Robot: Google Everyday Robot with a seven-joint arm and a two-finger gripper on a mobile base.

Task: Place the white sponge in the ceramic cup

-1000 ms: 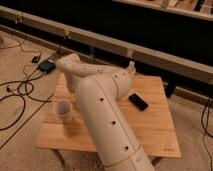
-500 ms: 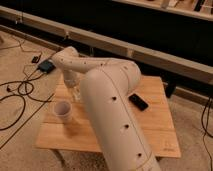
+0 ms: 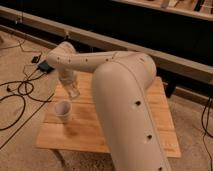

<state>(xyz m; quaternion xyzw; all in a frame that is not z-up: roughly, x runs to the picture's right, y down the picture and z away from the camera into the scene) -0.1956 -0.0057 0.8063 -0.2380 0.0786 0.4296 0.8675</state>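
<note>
My arm (image 3: 131, 112) comes up from five o'clock in the view, its thick pale upper link filling the lower right, and bends at the elbow (image 3: 127, 67) near the centre. From there my forearm (image 3: 87, 59) reaches toward nine o'clock, roughly level, to a rounded joint at the far left. My wrist (image 3: 66, 75) turns down from that joint toward six o'clock. My gripper (image 3: 74, 92) hangs at its end, left of centre, leaning slightly toward five o'clock, fingers pressed together.
</note>
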